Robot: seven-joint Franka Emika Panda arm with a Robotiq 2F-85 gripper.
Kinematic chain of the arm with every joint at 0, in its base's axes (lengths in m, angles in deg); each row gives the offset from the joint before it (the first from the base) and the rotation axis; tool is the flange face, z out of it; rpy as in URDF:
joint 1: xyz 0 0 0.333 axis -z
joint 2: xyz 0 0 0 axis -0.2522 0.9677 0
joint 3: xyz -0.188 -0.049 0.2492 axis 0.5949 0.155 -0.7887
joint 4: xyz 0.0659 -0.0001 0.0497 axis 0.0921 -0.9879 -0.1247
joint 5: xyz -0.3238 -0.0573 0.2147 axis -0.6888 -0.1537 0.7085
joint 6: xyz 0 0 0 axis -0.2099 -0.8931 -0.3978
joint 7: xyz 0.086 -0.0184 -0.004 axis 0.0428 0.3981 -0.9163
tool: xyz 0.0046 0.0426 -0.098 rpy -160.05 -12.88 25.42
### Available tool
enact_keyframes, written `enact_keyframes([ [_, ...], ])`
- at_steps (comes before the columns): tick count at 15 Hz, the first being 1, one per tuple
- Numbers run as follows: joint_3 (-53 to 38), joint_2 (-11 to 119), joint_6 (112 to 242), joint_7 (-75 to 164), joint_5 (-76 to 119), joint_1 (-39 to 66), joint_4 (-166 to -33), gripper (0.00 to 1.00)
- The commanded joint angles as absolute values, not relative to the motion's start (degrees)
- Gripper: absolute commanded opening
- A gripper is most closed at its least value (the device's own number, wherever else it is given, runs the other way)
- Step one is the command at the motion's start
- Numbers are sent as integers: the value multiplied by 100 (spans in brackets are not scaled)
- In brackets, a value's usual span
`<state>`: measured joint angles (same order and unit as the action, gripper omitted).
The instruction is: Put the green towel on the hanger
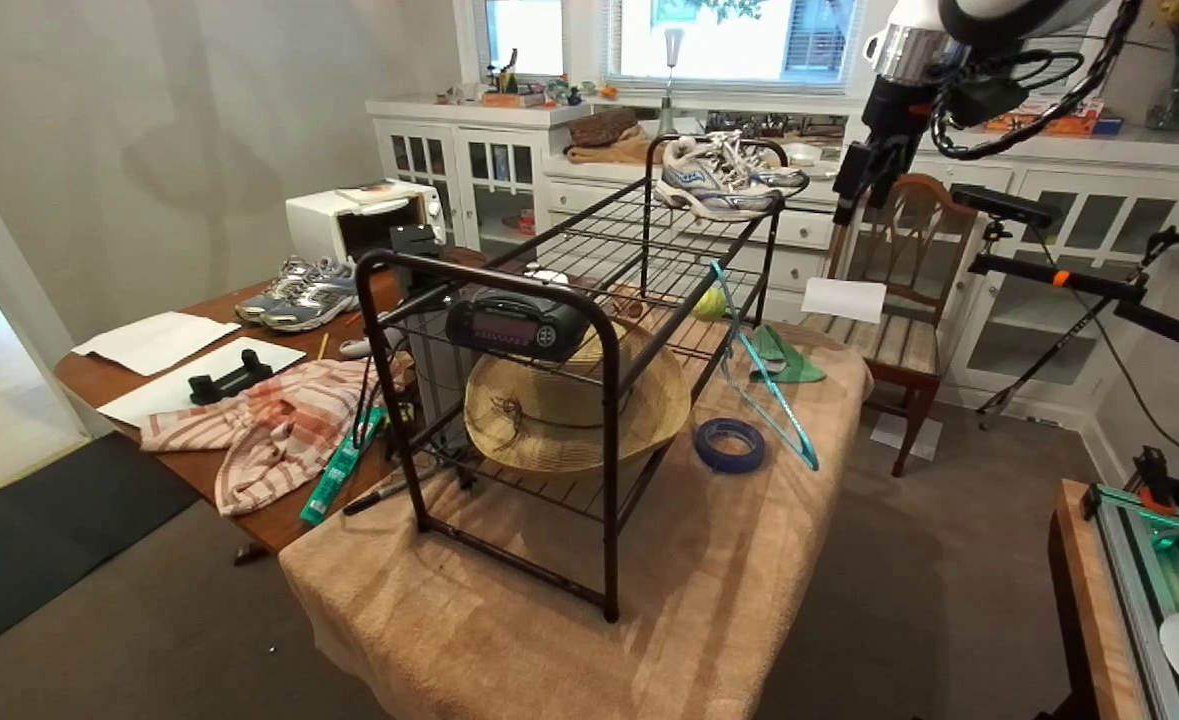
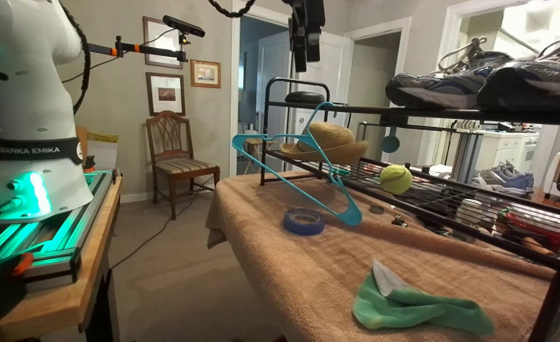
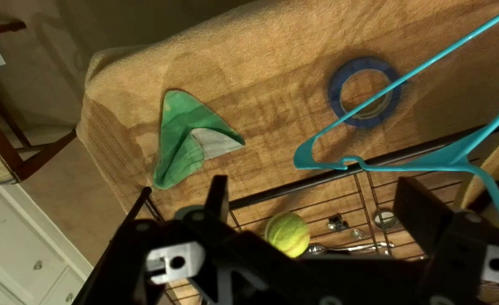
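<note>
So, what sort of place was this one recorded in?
Likely a home, perhaps its dining room, though the use of the room isn't certain. White built-in cabinets, a wooden chair and framed pictures suggest it.

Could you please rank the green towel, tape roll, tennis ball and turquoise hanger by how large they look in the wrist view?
1. Turquoise hanger, widest, though cut off at the right edge
2. Green towel
3. Tape roll
4. Tennis ball
</note>
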<state>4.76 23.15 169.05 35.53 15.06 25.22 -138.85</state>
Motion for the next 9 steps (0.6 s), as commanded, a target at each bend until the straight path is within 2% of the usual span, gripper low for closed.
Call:
enact_keyframes([
  [1,608,3019,17004,3263,1865,2696,-13531,100],
  [9,953,3859,18078,2546,2249,3229,-13404,100],
])
